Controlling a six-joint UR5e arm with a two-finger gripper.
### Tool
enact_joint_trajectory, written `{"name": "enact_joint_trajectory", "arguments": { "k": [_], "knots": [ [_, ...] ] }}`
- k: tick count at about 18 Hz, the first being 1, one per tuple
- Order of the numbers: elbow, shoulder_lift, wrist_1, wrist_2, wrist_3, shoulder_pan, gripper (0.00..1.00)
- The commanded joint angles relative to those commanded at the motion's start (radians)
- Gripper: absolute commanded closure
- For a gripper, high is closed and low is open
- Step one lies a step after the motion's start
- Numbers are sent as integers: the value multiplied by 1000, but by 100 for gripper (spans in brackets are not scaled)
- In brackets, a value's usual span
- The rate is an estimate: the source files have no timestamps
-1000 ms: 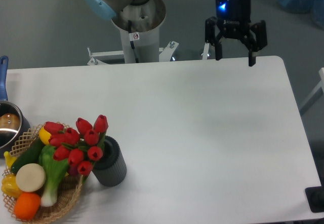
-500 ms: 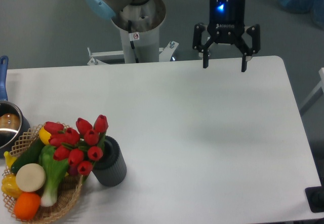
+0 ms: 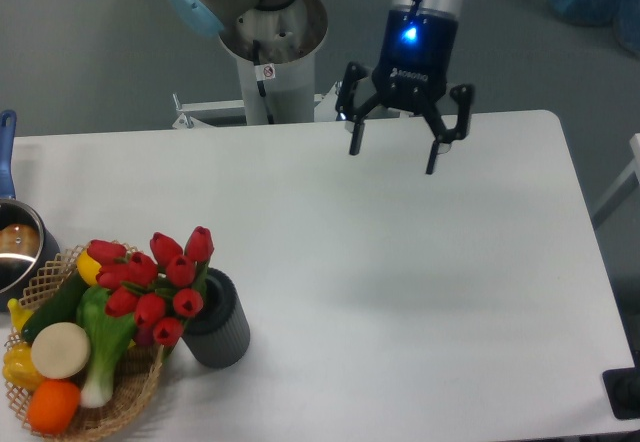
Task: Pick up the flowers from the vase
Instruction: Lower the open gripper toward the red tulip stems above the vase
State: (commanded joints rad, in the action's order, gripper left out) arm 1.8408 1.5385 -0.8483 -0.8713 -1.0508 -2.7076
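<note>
The flowers (image 3: 150, 280), a bunch of red closed tulip buds on short green stems, lean left out of the vase (image 3: 218, 320), a dark grey ribbed cylinder near the table's front left. The buds hang over the wicker basket beside it. My gripper (image 3: 393, 160) is open and empty, high above the table's back middle, far to the upper right of the flowers. Its fingers (image 3: 354, 138) point down and are spread wide.
A wicker basket (image 3: 130, 399) with a leek, an orange and other vegetables sits at the front left, touching the vase. A steel pot (image 3: 15, 247) with a blue handle is at the left edge. The arm's base column (image 3: 270, 57) stands behind the table.
My gripper has moved left and somewhat forward over the table's back edge, staying open. The flowers, vase and basket have not moved.
</note>
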Motion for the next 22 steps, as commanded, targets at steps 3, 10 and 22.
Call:
{"name": "enact_joint_trajectory", "arguments": {
  "k": [3, 10, 22],
  "knots": [
    [18, 38, 67, 8, -5, 60, 0],
    [23, 92, 75, 55, -9, 124, 0],
    [87, 183, 81, 201, -107, 201, 0]
  ]
}}
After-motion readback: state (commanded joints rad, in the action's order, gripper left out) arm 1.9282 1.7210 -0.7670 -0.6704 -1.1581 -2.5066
